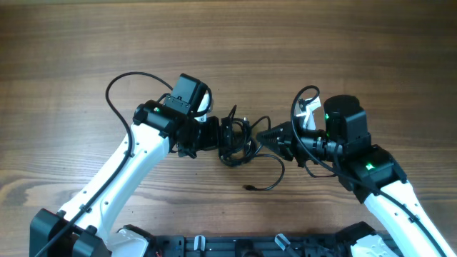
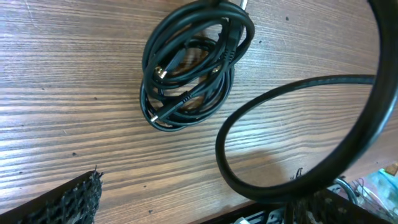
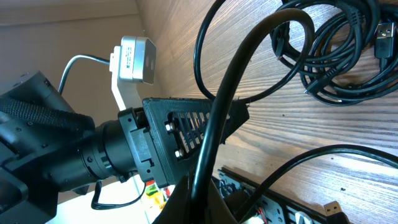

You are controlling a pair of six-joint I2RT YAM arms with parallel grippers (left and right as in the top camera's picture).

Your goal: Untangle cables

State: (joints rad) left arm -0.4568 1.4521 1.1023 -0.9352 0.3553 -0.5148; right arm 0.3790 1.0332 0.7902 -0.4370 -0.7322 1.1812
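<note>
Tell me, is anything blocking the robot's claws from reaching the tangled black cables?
Nothing solid is. The cables lie right between the left claw and the right claw, on bare table. A raised loop of black cable dangles close beside the bundle in the left wrist view.

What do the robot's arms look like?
Two arms: the left arm and right arm have smooth white tubes, chunky black joints with tiny green lights, and thin black wires looping alongside. The left claw and right claw are black.
</note>
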